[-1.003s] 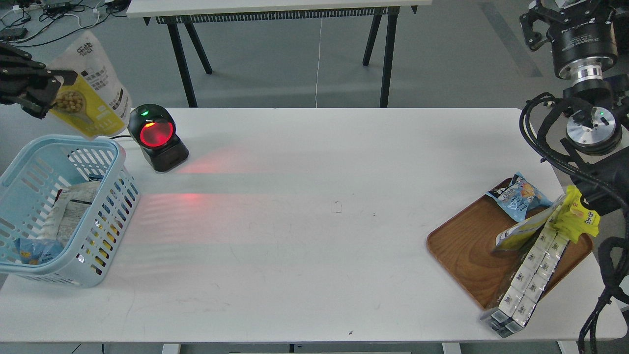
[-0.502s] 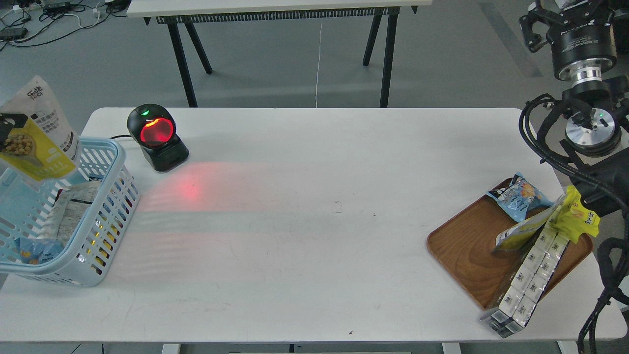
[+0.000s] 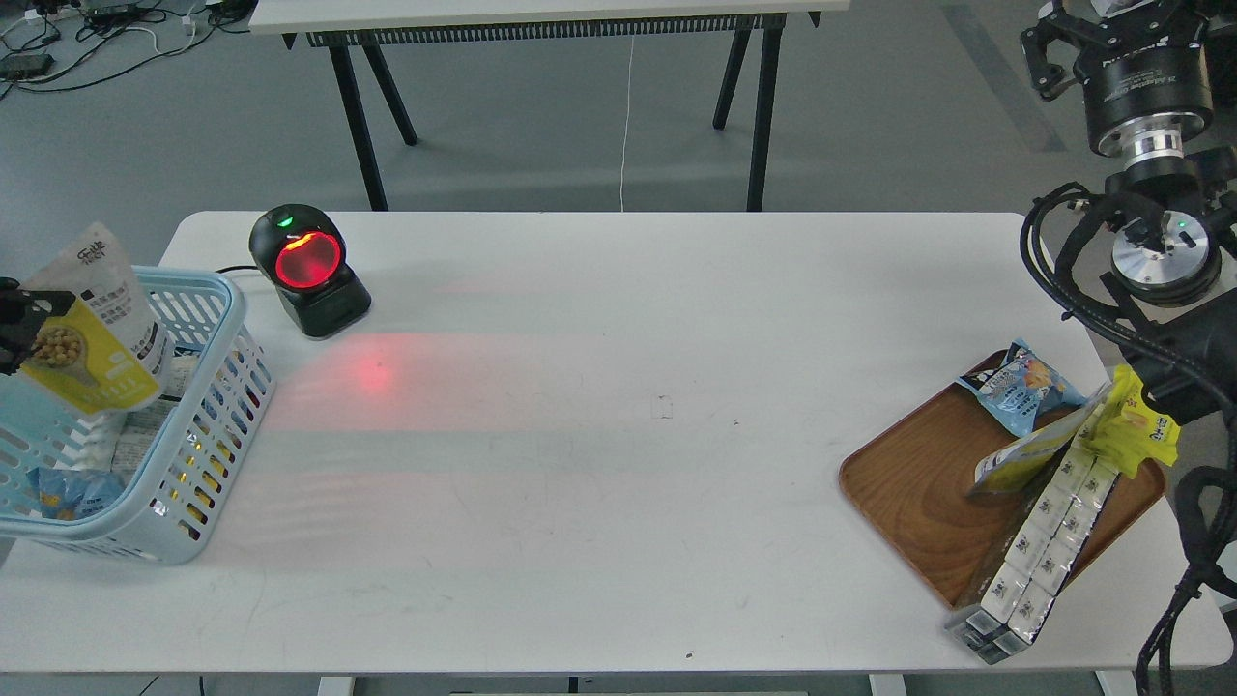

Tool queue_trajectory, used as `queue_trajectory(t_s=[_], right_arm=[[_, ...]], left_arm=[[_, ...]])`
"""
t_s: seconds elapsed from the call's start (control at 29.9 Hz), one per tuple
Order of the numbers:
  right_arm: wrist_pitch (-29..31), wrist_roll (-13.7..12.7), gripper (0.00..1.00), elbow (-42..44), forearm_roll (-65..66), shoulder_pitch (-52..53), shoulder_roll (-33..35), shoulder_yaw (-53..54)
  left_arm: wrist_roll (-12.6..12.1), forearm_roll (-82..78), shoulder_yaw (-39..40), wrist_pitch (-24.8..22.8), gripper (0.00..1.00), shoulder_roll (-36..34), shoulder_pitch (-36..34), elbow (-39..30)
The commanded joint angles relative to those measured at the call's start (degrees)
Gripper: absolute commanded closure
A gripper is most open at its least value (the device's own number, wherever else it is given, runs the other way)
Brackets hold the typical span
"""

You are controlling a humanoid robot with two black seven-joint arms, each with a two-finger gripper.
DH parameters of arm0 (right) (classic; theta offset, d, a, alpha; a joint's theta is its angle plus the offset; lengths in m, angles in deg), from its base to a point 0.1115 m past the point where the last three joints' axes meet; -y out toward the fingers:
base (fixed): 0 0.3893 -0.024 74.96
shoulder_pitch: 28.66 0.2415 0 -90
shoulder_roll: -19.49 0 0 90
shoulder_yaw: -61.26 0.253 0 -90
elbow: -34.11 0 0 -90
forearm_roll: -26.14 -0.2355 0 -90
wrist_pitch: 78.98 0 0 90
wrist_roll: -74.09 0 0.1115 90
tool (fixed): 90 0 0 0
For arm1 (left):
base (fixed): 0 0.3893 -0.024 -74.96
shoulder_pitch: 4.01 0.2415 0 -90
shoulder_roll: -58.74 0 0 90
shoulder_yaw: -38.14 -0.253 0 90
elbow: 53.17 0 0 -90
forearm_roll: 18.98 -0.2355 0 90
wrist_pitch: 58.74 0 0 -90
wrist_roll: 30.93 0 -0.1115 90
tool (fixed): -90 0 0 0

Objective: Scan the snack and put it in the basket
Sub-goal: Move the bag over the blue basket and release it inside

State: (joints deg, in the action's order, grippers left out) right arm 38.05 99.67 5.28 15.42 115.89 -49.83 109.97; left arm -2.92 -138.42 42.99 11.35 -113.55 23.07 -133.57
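The snack [image 3: 92, 324] is a white and yellow pouch with a picture of nuts. It hangs tilted inside the top of the light blue basket [image 3: 208, 387] at the table's left end. My left gripper [image 3: 14, 329] shows only at the left edge and is shut on the pouch's left side. My right gripper [image 3: 1111, 29] is raised at the top right, far from the snack, and its fingers cannot be told apart. The basket holds other packets under the pouch.
A black scanner [image 3: 307, 266] with a red lit window stands right of the basket and casts a red glow on the table. A brown wooden tray [image 3: 918, 483] at the right holds a blue snack bag [image 3: 1020, 387], a bright yellow packet [image 3: 1140, 420] and a strip of boxes [image 3: 1039, 541].
My left gripper has carried the pouch left and down, from beside the scanner to inside the top of the basket. The right arm has not moved.
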Motion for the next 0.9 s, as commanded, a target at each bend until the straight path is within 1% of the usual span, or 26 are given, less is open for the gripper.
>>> queue_trajectory(t_s=[0.0, 0.07, 0.33, 0.4, 0.54, 0.57, 0.6, 0.67, 0.7, 0.74, 0.77, 0.87], right_arm=[[0.0, -0.1, 0.01, 0.0, 0.0, -0.1, 0.1, 0.1], [0.0, 0.0, 0.01, 0.1, 0.0, -0.1, 0.1, 0.1], [0.0, 0.0, 0.01, 0.1, 0.0, -0.1, 0.1, 0.1], [0.0, 0.0, 0.01, 0.1, 0.0, -0.1, 0.1, 0.1], [0.1, 0.0, 0.01, 0.1, 0.0, -0.1, 0.1, 0.7], [0.1, 0.1, 0.01, 0.1, -0.1, -0.1, 0.1, 0.7], [0.1, 0.2, 0.01, 0.1, -0.1, -0.1, 0.1, 0.7], [0.1, 0.3, 0.01, 0.1, -0.1, -0.2, 0.1, 0.7], [0.1, 0.4, 0.01, 0.1, -0.1, -0.2, 0.1, 0.7], [0.0, 0.4, 0.01, 0.1, 0.0, -0.2, 0.1, 0.7], [0.0, 0.4, 0.01, 0.1, -0.1, -0.2, 0.1, 0.7], [-0.2, 0.3, 0.01, 0.3, 0.0, -0.1, 0.1, 0.3]], left_arm=[[0.0, 0.0, -0.9, 0.2, 1.0, 1.1, 0.0, -0.1], [0.0, 0.0, -0.9, 0.2, 1.0, 1.3, 0.0, -0.2], [0.0, 0.0, -0.9, 0.2, 0.95, 2.2, 0.1, -0.4], [0.0, 0.0, -0.8, 0.1, 0.89, 2.2, 0.0, -0.4], [0.0, 0.1, -0.7, -0.1, 0.69, 1.7, 0.0, -0.3], [0.0, 0.3, -0.5, 0.0, 0.61, 1.6, -0.1, -0.3], [0.0, 1.1, -0.2, 0.1, 0.5, 1.5, -0.1, -0.3], [0.0, 7.0, 0.5, 0.2, 0.18, 1.5, -0.5, -0.2], [0.0, 12.3, 1.4, 0.1, 0.07, 1.5, -0.5, 0.0], [0.0, 18.7, 2.5, 0.0, 0.03, 1.6, -0.5, 0.4], [0.0, 24.4, 3.5, -0.1, 0.01, 1.7, -0.5, 1.2], [0.0, 42.7, 5.7, -0.4, 0.01, 2.7, -0.7, 5.2]])
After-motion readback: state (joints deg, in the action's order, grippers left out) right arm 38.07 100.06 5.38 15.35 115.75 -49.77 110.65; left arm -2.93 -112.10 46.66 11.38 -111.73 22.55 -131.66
